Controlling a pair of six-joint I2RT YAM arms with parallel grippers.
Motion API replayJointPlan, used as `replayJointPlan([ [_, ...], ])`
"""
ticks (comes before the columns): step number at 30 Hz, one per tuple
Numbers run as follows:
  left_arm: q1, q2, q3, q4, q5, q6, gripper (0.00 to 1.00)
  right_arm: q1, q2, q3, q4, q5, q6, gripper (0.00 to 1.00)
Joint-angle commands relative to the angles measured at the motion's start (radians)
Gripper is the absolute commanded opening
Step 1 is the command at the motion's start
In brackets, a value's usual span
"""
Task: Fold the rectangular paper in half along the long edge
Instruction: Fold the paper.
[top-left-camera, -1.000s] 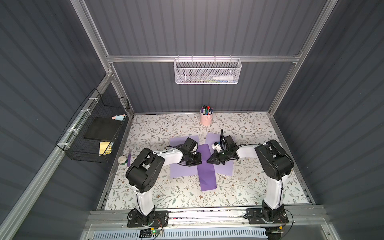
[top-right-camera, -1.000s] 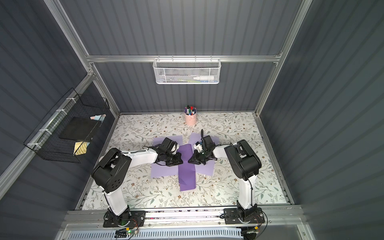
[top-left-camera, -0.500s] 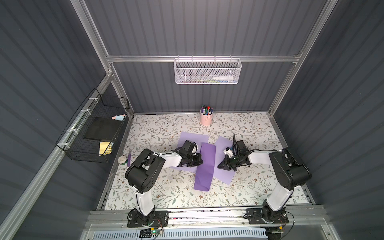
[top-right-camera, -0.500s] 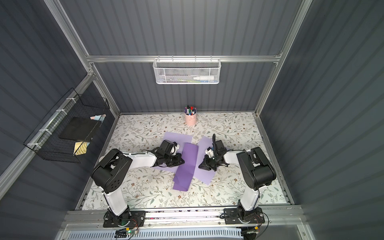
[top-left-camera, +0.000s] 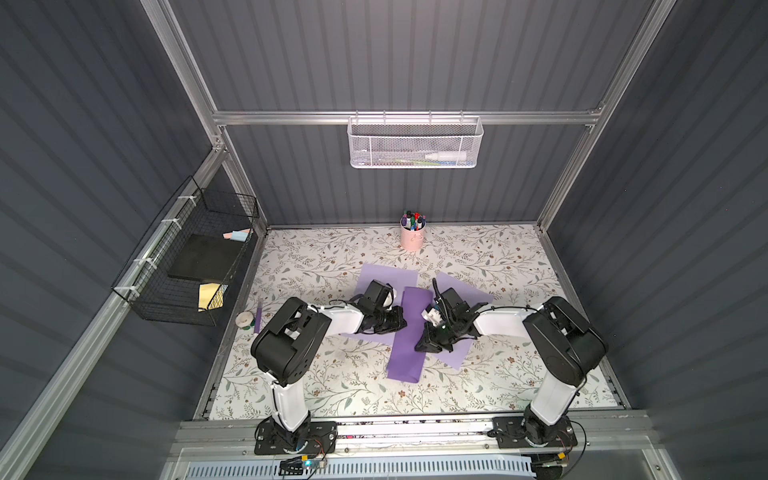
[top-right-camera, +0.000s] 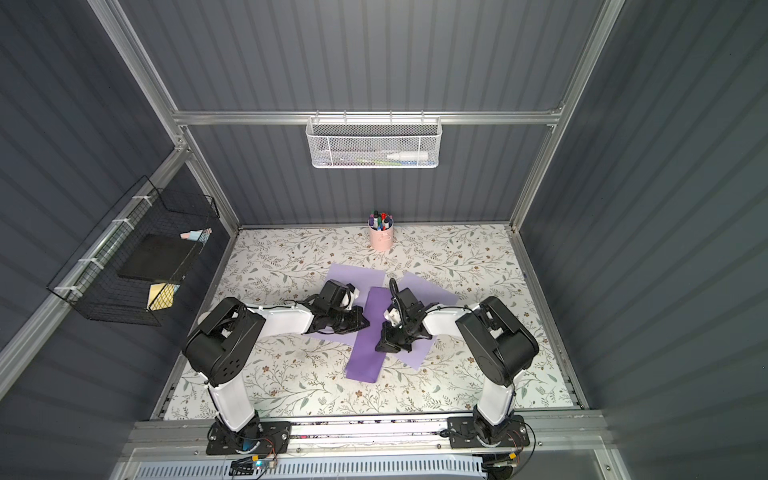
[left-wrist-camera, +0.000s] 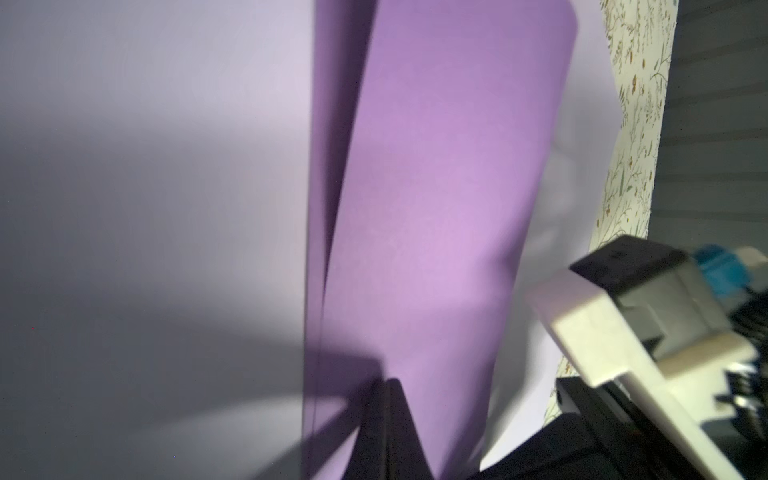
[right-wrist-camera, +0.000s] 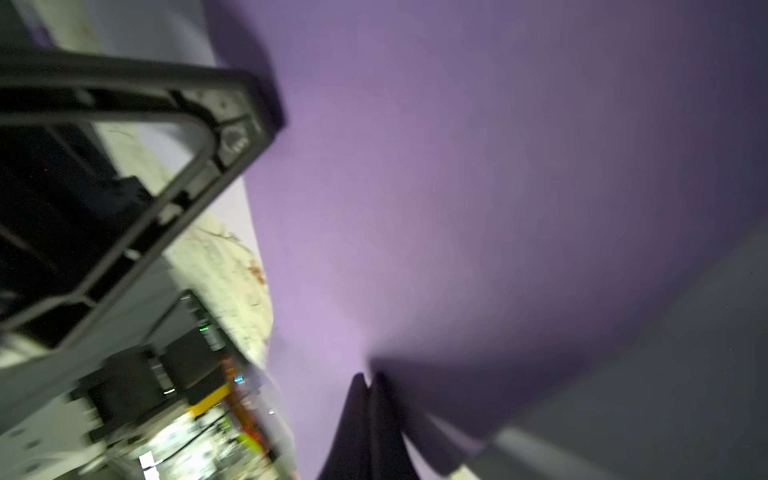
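Between ribbed grey walls, floral tabletop holds paper.

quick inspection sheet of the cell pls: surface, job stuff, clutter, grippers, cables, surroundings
surface: floral table, no spills seen
job's things: dark purple paper lies as a long folded strip, overlapping lilac sheets
clutter: pink cup of markers at the back; tape roll at the left edge
grippers: left gripper and right gripper both shut, tips down at the strip
cables: black cable loop by the right wrist
surroundings: black wire basket on left wall; white mesh basket on back rail
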Motion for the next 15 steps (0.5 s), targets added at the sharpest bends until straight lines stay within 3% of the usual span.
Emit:
replayJointPlan([
  [1, 0.010, 0.082, -0.068, -0.203, -0.103, -0.001, 0.00, -0.033, 0.019, -0.095, -0.011, 0.046, 0.040, 0.00],
  [9, 0.019, 0.086, -0.073, -0.203, -0.101, 0.002, 0.00, -0.245, -0.245, -0.267, -0.208, 0.058, -0.080, 0.00],
  [15, 0.019, 0.100, -0.069, -0.200, -0.095, 0.003, 0.00, -0.165, -0.400, -0.168, -0.282, 0.042, -0.049, 0.00],
])
